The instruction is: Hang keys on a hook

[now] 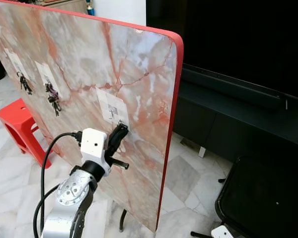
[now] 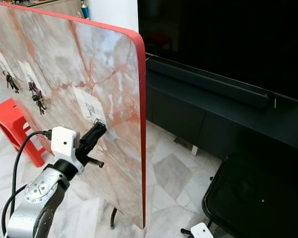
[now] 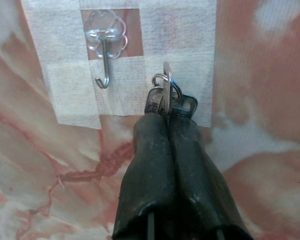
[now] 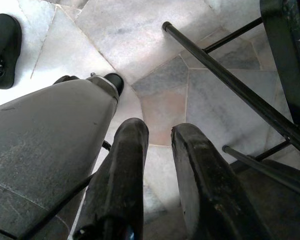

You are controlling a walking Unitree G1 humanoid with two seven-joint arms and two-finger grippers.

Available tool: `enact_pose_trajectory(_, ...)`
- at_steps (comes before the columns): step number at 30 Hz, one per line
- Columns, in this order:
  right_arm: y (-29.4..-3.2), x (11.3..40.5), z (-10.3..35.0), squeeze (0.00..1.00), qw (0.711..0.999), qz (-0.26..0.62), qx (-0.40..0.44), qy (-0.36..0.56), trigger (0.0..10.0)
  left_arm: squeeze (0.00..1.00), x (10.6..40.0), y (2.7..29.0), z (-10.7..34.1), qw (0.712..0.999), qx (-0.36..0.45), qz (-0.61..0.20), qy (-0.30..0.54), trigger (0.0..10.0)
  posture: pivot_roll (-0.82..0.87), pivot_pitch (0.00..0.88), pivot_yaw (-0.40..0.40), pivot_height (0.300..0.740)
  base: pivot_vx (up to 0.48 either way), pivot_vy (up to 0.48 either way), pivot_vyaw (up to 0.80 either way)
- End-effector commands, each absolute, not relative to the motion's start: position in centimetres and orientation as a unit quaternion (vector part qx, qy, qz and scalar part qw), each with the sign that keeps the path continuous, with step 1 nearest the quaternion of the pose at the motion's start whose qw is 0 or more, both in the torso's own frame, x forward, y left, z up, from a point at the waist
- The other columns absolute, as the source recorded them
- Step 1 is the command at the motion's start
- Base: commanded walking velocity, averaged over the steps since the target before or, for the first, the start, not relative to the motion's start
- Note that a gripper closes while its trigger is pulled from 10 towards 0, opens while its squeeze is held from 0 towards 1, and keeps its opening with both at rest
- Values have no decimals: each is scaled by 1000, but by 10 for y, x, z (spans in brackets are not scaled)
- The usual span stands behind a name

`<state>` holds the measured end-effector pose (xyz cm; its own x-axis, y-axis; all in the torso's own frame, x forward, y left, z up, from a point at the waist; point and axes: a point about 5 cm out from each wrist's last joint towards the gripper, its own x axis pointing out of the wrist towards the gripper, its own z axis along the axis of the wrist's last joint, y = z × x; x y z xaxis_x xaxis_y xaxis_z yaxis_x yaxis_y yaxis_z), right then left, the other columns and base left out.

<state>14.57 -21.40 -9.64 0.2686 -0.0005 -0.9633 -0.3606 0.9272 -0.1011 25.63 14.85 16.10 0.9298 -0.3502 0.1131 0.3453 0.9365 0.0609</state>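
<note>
An upright marble-patterned board [image 1: 89,59] with a red rim carries white tape patches. In the left wrist view, a clear-backed metal hook [image 3: 105,60] sits on the nearest patch [image 1: 113,106], bare. My left gripper [image 3: 165,117] is shut on a bunch of keys [image 3: 166,92], whose ring stands just beside and slightly below the hook, close to the board. From the head, the left gripper [image 1: 120,128] points at the patch's lower edge. Two hooks farther left hold key bunches [image 1: 53,96] [image 1: 25,82]. My right gripper [image 4: 157,131] hangs open over the floor.
A red stool [image 1: 20,126] stands behind the board's left part. A black TV cabinet [image 1: 238,119] runs along the right, with a black stool [image 1: 263,198] in front of it. The stool's thin legs [image 4: 230,80] pass near the right gripper. Marble floor [image 1: 188,178] lies between.
</note>
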Motion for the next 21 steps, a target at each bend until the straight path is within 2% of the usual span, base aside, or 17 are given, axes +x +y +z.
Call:
enact_pose_trajectory(1, -213, 147, -96, 0, 784, 117, -150, 591, 10000, 0, 254, 152, 167, 982, 23, -177, -69, 10000, 24, 0, -17, 740, 0, 0, 0)
enact_pose_trajectory(21, -213, 149, -95, 0, 783, 119, -155, 590, 10000, 0, 247, 170, 164, 987, 32, -153, -49, 10000, 34, 0, -22, 740, 0, 0, 0)
